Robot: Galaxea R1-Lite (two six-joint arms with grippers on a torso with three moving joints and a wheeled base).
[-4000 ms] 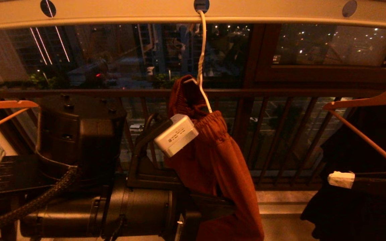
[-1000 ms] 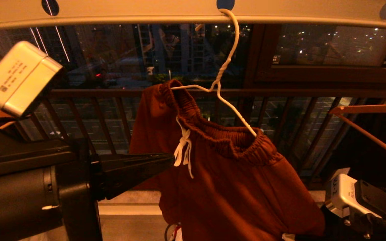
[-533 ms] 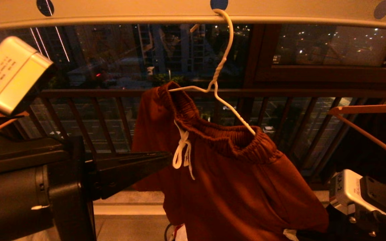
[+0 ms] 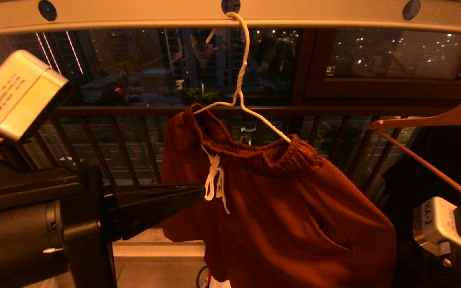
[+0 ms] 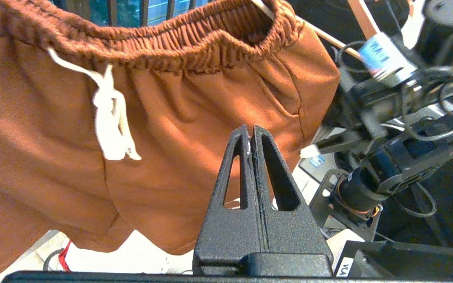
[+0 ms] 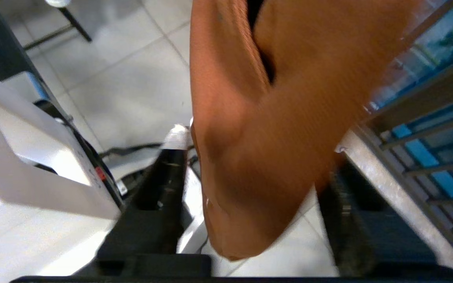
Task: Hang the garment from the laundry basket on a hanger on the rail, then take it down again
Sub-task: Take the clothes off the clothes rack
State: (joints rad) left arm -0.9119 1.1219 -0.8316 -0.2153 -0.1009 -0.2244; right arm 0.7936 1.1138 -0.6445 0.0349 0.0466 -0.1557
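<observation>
1. I see the shorts (image 4: 278,208) hanging by their waistband on the white wire hanger (image 4: 240,100), whose hook sits in a hole of the rail (image 4: 134,16).
2. My left hand (image 5: 251,133) is clenched on nothing, its tip just beside the drawstring (image 4: 215,182).
3. My right hand (image 6: 250,157) is released, fingers spread either side of the shorts' lower hem.
4. A wooden hanger (image 4: 422,120) hangs to the right.
</observation>
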